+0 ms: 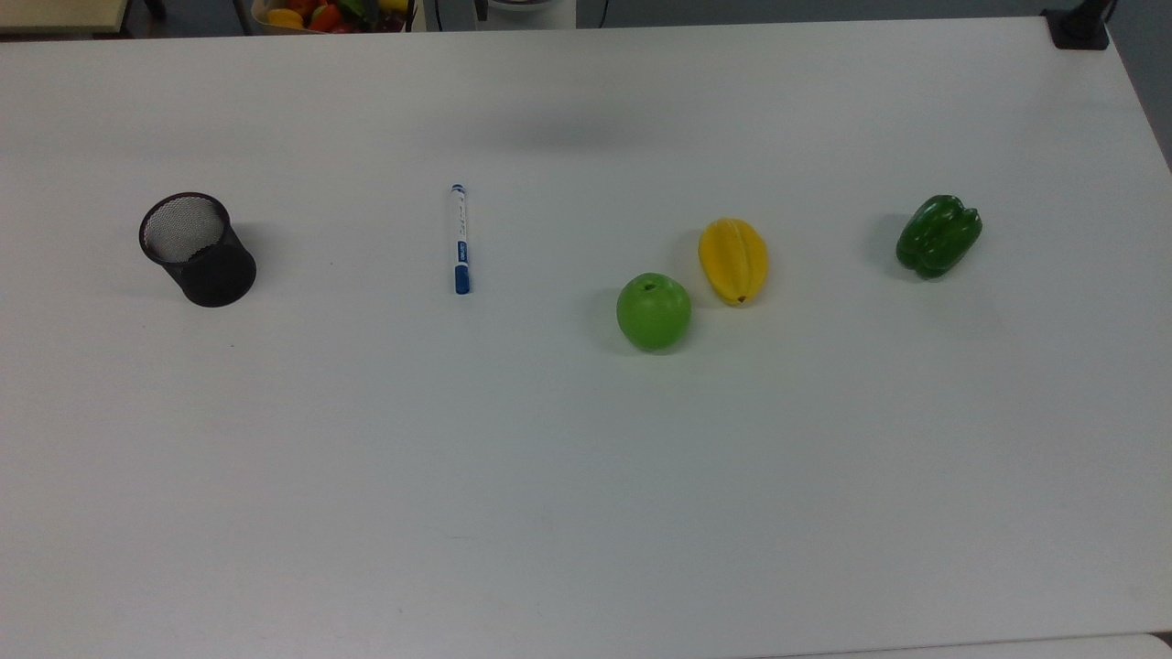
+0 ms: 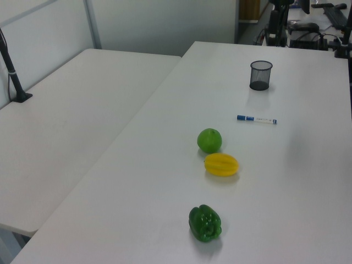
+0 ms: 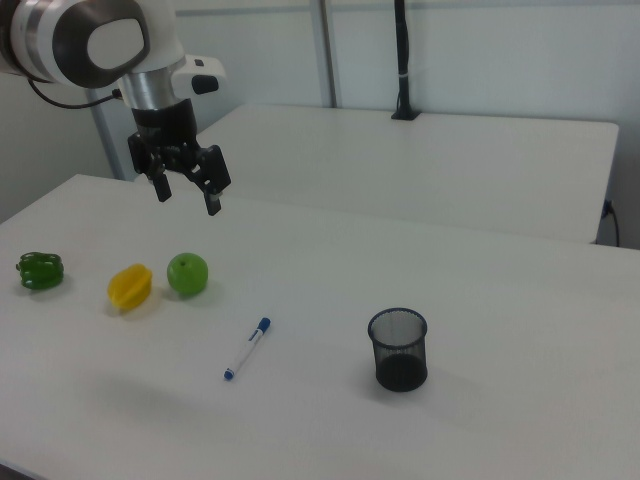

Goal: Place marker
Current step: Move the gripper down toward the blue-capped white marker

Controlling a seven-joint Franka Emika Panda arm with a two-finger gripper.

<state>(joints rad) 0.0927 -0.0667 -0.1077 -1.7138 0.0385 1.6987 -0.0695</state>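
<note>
**A:** Worktop [image 1: 586,476] status? Biggest first.

**B:** You've got one arm, raised well above the surface. Its gripper [image 3: 187,192] hangs with the fingers [image 3: 214,203] spread wide, holding nothing. In the right view it sits above and behind the green apple [image 3: 187,273].

**A:** Marker?

**B:** One marker [image 1: 460,239], flat on the worktop between the black mesh cup [image 1: 198,248] and the apple, touching neither. In the right view it lies below the fingers and toward the right view's right, nearer the camera, so your move is down and across.

**A:** Axis?

**B:** In the top view it runs nearly straight up-down, blue cap at the lower end. In the right view it's diagonal, cap up-right. My read: you'll want the fingers closing across the barrel, so check wrist yaw before descending.

**A:** Counts?

**B:** One cup, upright, mouth open. One green pepper [image 1: 938,235], off alone. One yellow fruit [image 1: 733,261] just beside the apple. One apple. One marker.

**A:** Progress?

**B:** Judging by the layout, not yet grasped.
</note>
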